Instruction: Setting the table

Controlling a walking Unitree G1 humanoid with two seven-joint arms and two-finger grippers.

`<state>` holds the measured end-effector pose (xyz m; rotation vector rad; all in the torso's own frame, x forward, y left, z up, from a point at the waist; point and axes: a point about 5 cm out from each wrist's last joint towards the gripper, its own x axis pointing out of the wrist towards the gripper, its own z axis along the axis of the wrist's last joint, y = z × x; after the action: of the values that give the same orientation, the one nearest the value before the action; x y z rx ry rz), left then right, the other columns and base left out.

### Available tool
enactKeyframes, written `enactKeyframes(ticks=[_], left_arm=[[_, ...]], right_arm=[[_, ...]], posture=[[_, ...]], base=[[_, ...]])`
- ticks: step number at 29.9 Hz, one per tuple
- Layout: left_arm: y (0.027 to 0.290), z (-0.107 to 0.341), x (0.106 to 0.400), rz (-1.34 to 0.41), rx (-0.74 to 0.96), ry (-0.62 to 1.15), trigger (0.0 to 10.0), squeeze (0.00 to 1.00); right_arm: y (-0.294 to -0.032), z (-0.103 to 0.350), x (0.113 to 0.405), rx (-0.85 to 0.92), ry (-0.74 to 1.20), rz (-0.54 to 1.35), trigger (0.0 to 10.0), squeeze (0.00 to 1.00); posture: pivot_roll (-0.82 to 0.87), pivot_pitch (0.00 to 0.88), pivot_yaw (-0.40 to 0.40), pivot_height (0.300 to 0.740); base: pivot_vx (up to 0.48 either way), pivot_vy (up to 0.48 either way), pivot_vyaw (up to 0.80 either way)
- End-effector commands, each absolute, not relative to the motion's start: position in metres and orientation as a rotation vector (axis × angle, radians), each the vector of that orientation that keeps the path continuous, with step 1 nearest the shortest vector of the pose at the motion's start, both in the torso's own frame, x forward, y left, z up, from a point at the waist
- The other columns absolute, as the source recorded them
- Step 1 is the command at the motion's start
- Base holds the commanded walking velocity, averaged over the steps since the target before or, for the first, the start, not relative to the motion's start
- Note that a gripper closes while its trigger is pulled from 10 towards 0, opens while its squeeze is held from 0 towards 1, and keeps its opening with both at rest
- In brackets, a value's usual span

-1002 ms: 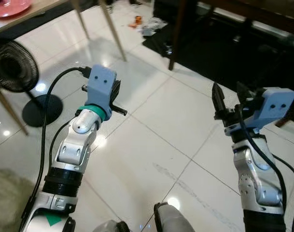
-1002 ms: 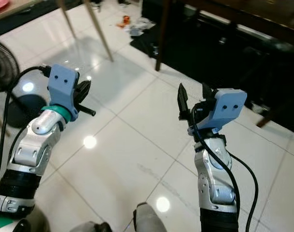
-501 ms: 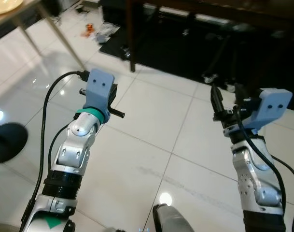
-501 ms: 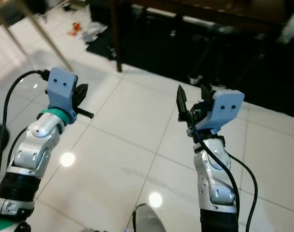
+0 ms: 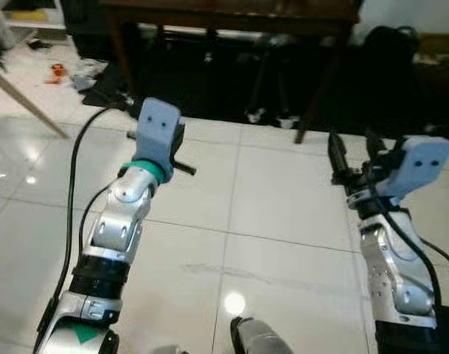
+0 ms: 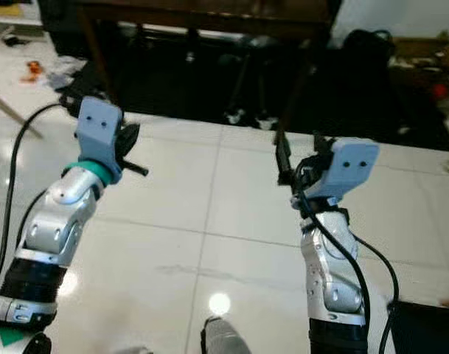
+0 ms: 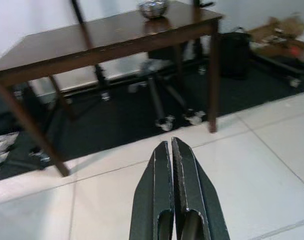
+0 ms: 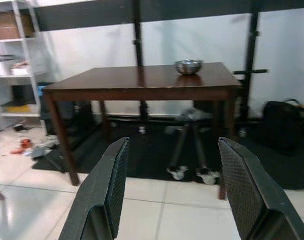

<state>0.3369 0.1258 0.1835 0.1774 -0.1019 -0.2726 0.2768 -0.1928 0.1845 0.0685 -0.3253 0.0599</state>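
Bowl (image 8: 187, 66) on table (image 8: 142, 80) | left pincer (image 7: 171, 150) closed | right pincer (image 8: 174, 165) spread

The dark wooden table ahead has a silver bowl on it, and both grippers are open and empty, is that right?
Not quite. The left gripper is shut, fingers pressed together in the left wrist view. The right gripper is open and empty, and the silver bowl does sit on the dark wooden table.

The dark wooden table (image 8: 142, 80) is running off the head views' top edge so its top stays hidden there, the metal bowl (image 8: 187, 66) is showing too small to reveal any contents, and floor litter (image 5: 69, 70) is blurring beyond recognition.
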Motion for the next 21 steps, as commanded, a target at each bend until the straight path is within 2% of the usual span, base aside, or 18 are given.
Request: enactKeyframes(ticks=[1, 13, 17, 20, 21], left_arm=[[0.1280, 0.1802, 0.3360, -0.263, 0.181, -0.087, 10.0, 0.00], [0.1290, 0.1840, 0.3368, -0.246, 0.152, -0.103, 10.0, 0.00], [0.1292, 0.1871, 0.3379, -0.228, 0.162, -0.130, 10.0, 0.00], [0.1319, 0.1873, 0.3391, -0.196, 0.200, -0.138, 10.0, 0.00], [0.1331, 0.1872, 0.3404, -0.176, 0.203, -0.135, 10.0, 0.06]], right_arm=[[-0.1930, 0.1799, 0.2760, 0.067, -0.301, 0.055, 10.0, 0.00], [-0.1922, 0.1796, 0.2780, 0.063, -0.295, 0.060, 10.0, 0.00], [-0.1905, 0.1788, 0.2793, 0.053, -0.291, 0.068, 10.0, 0.00], [-0.1867, 0.1795, 0.2790, 0.035, -0.295, 0.083, 10.0, 0.00], [-0.1838, 0.1799, 0.2792, 0.033, -0.295, 0.092, 10.0, 0.00]], posture=[[-0.07, 0.000, 0.083, 0.740], [-0.07, 0.000, 0.083, 0.740], [-0.07, 0.000, 0.083, 0.740], [-0.06, 0.000, 0.076, 0.740], [-0.06, 0.000, 0.076, 0.740]], base=[[0.000, 0.000, -0.80], [0.000, 0.000, -0.80], [0.000, 0.000, -0.27], [0.414, 0.000, 0.00], [0.472, 0.000, 0.00]])
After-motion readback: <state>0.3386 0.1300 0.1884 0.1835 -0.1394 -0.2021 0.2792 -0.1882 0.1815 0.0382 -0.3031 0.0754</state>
